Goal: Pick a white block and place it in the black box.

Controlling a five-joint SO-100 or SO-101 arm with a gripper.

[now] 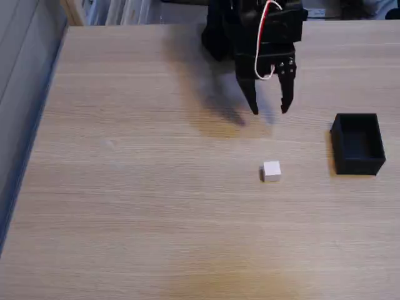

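A small white block (pixel 271 170) rests on the wooden table, right of centre in the fixed view. To its right stands the black box (pixel 357 144), open-topped and with nothing visible inside. My black gripper (pixel 269 110) hangs above the table behind the block, fingers pointing down and spread apart, holding nothing. A red and white cable loops down its front. The block lies clear of the fingertips, toward the camera.
The light wooden table (pixel 137 187) stretches wide to the left and front. Its left edge drops off along a blue-grey wall (pixel 19 94). The arm's black body (pixel 250 25) and some clutter sit at the far edge.
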